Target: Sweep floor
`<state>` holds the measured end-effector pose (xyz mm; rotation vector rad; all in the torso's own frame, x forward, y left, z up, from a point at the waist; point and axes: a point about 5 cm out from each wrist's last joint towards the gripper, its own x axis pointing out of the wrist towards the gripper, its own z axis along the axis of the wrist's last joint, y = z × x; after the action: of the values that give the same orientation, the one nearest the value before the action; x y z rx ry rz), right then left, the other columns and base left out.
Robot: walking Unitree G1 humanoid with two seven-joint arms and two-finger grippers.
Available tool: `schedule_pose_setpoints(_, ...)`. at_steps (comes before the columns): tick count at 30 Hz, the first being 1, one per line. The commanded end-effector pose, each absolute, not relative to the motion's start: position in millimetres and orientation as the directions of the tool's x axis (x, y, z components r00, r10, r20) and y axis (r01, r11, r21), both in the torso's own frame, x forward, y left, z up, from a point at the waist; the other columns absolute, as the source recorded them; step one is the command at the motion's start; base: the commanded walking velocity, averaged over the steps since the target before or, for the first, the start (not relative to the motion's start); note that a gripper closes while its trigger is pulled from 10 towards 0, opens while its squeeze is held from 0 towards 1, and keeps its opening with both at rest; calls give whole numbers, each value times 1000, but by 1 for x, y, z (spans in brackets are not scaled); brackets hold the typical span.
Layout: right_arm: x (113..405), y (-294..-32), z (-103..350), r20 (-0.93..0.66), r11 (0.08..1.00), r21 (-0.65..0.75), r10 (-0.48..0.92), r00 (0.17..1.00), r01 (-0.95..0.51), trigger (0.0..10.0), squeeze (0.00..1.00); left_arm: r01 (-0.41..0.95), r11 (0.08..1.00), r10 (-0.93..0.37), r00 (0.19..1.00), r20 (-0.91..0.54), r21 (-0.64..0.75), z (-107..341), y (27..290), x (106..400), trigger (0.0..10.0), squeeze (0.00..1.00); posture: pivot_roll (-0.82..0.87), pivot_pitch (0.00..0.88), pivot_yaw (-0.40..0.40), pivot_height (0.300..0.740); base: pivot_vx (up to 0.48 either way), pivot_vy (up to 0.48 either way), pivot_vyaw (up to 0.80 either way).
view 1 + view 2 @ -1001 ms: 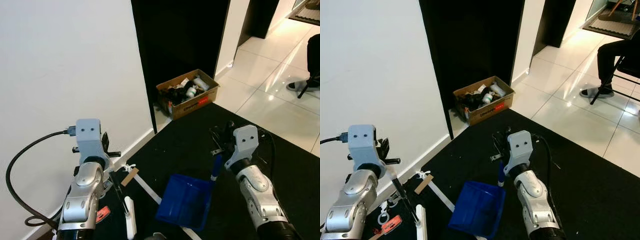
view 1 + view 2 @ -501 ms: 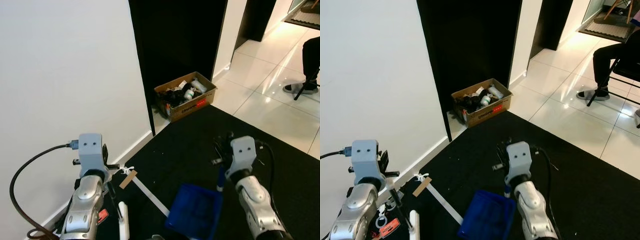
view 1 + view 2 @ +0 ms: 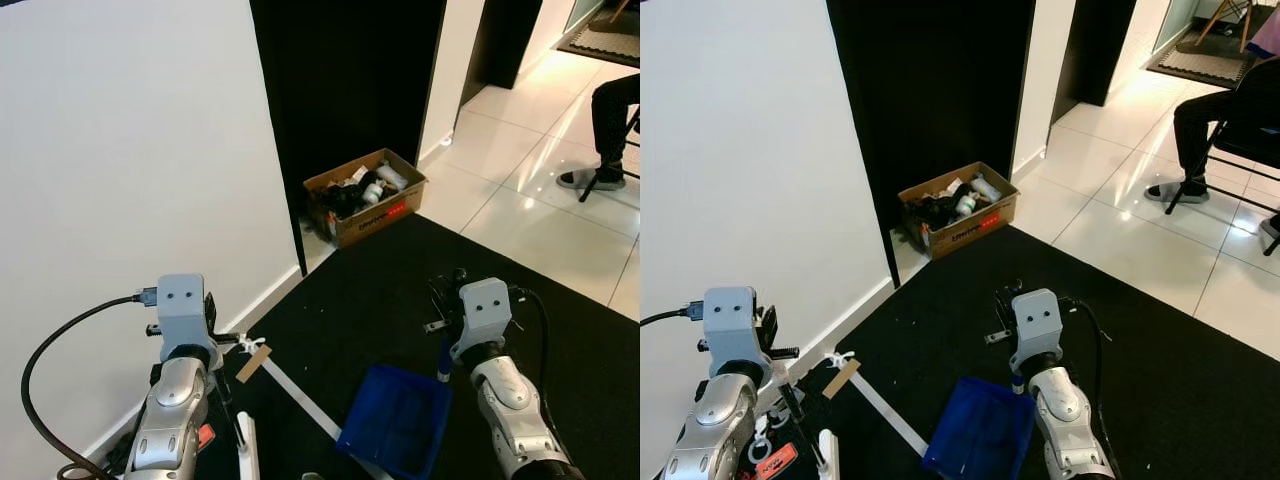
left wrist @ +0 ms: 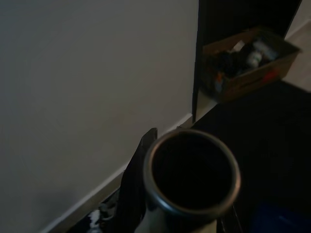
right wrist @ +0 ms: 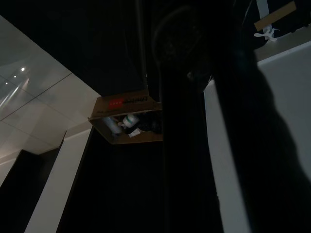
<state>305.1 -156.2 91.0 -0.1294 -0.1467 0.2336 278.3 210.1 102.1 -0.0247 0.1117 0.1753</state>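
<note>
A blue dustpan (image 3: 395, 435) hangs low over the black mat, its blue handle (image 3: 443, 362) rising into my right gripper (image 3: 444, 325), which is shut on it. My left gripper (image 3: 214, 342) sits near the white wall and is shut on a broom handle. A thin black shaft (image 3: 805, 425) runs down from it to a white brush head (image 3: 243, 452) at the floor. In the left wrist view the handle's round metal tube end (image 4: 191, 170) sits beside a black finger (image 4: 133, 189). The right wrist view is very dark.
An open cardboard box (image 3: 365, 195) of bottles and clutter stands at the mat's far edge by a dark doorway. A white tape line (image 3: 300, 400) and a brown tape strip (image 3: 253, 362) lie on the black mat (image 3: 380, 290). A seated person's legs (image 3: 1215, 115) are over the glossy tiles at far right.
The whole picture has shifted as the camera moved, so more of the room shows. The dustpan has swung slightly rightward under my right gripper. Both grips are unchanged.
</note>
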Motion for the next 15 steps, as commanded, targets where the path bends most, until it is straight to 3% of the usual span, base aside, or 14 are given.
schedule_pose_setpoints(1,306,-154,93,149,962,-154,247,957,-224,10000,0,-205,974,194,975,-112,-97,108,213,279,10000,0,58,98,77,740,0,0,0)
schedule_pose_setpoints(10,307,-154,93,160,963,-155,245,956,-220,10000,0,-267,920,233,961,-147,-287,108,219,281,10000,0,66,84,81,740,0,0,0)
schedule_pose_setpoints(15,307,-154,93,164,964,-150,245,956,-221,10000,0,-253,923,229,966,-117,-289,111,220,281,10000,0,66,84,81,740,0,0,0)
